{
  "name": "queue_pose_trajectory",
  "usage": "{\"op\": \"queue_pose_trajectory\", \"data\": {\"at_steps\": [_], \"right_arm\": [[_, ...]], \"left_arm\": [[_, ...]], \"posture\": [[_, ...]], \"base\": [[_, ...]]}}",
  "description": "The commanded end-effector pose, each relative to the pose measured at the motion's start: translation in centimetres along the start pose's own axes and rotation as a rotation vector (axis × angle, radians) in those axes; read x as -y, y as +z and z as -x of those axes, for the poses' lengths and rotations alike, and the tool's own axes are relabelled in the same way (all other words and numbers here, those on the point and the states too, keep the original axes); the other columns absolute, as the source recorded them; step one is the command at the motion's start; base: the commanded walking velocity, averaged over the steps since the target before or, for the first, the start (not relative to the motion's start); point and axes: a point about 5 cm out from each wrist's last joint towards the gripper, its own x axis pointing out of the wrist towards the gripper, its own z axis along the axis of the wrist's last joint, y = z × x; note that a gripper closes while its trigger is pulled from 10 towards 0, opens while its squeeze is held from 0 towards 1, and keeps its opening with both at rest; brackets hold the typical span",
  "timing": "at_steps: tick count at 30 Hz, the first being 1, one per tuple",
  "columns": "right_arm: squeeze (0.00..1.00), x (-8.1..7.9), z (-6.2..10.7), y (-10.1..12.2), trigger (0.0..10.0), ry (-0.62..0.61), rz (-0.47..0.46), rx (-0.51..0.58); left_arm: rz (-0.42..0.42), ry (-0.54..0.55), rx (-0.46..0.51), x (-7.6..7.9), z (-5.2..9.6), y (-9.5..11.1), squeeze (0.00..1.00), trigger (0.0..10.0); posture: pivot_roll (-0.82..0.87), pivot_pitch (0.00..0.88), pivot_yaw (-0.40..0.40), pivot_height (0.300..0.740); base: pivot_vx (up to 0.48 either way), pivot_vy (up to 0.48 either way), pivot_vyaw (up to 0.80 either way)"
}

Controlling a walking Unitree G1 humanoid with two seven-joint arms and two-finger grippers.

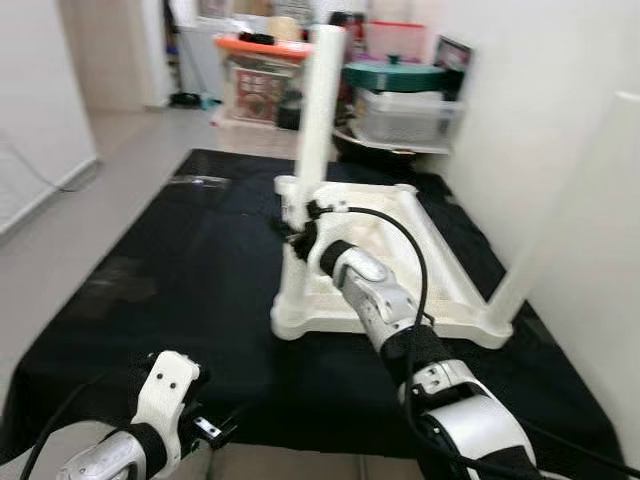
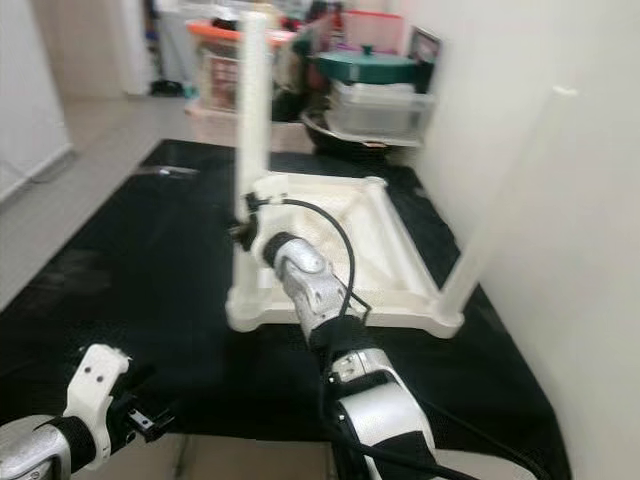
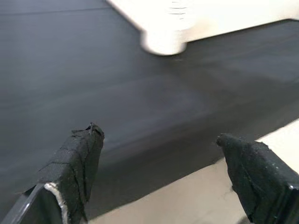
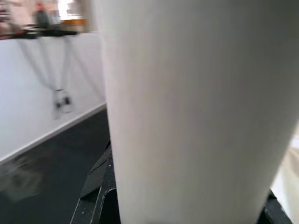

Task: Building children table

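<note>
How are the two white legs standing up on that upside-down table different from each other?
The left leg stands at the table's near left corner, with the right gripper closed around it partway up; the right leg rises from the near right corner, by the wall, with nothing touching it. The left leg looks upright, the right leg leans in these views. Both are plain white posts.

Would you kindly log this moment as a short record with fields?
surface: black mat on a raised table
workpiece: white tabletop lying upside down
legs fitted: near-left leg upright; near-right leg upright
right gripper: shut on near-left leg partway up
left gripper: open, over the mat's near edge
background: storage boxes by the wall
</note>
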Motion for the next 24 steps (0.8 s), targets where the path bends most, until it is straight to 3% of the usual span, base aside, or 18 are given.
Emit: {"op": "queue_pose_trajectory", "data": {"at_steps": [1, 2, 4, 9, 10, 11, 12, 20, 21, 24], "right_arm": [[0.0, 3.5, 1.6, -3.2, 0.0, -0.219, -0.028, -0.11], [0.0, 3.5, 1.6, -3.2, 0.0, -0.219, -0.028, -0.11], [0.0, 4.5, 2.7, -4.0, 0.0, -0.368, -0.074, -0.129], [0.0, 4.6, 3.1, -5.6, 0.0, -0.454, -0.121, -0.223], [0.0, 4.4, 3.0, -5.8, 0.7, -0.463, -0.125, -0.243], [0.0, 4.4, 3.0, -5.8, 0.7, -0.463, -0.125, -0.243], [0.0, 4.2, 2.8, -5.7, 10.0, -0.461, -0.128, -0.249], [0.0, 3.6, 2.4, -5.0, 10.0, -0.478, -0.148, -0.25], [1.0, 3.4, 2.3, -3.9, 10.0, -0.461, -0.181, -0.201], [1.0, 3.2, 2.2, -2.7, 10.0, -0.434, -0.187, -0.164]], "left_arm": [[0.001, 0.011, -0.003, 0.0, -0.1, -0.2, 0.0, 10.0], [0.001, 0.011, -0.003, 0.0, -0.1, -0.2, 0.0, 10.0], [0.0, 0.032, -0.011, -0.4, -0.3, -0.3, 0.0, 10.0], [-0.001, 0.043, -0.016, -0.7, -0.9, -0.3, 0.0, 10.0], [-0.001, 0.044, -0.016, -0.8, -1.0, -0.2, 0.0, 10.0], [-0.001, 0.044, -0.016, -0.8, -1.0, -0.2, 0.0, 10.0], [0.0, 0.046, -0.015, -0.8, -1.1, -0.2, 0.0, 10.0], [-0.002, 0.057, -0.017, -1.0, -1.1, -0.4, 0.0, 10.0], [-0.003, 0.062, -0.02, -1.2, -1.0, -0.5, 0.0, 10.0], [-0.005, 0.063, -0.022, -1.4, -1.1, -0.6, 0.0, 10.0]], "posture": [[0.14, 0.0, -0.105, 0.74], [0.14, 0.0, -0.105, 0.74], [0.14, 0.0, -0.1, 0.74], [0.12, 0.0, -0.095, 0.74], [0.12, 0.0, -0.095, 0.74], [0.12, 0.0, -0.095, 0.74], [0.12, 0.0, -0.095, 0.74], [0.12, 0.0, -0.096, 0.74], [0.12, 0.0, -0.091, 0.74], [0.11, 0.0, -0.088, 0.74]], "base": [[0.0, 0.0, 0.0], [0.0, 0.0, 0.0], [0.0, 0.0, 0.0], [0.0, 0.0, 0.0], [0.0, 0.0, 0.0], [0.0, 0.0, 0.0], [0.0, 0.0, 0.0], [0.0, 0.0, 0.0], [0.0, 0.0, 0.0], [0.0, 0.0, 0.0]]}}
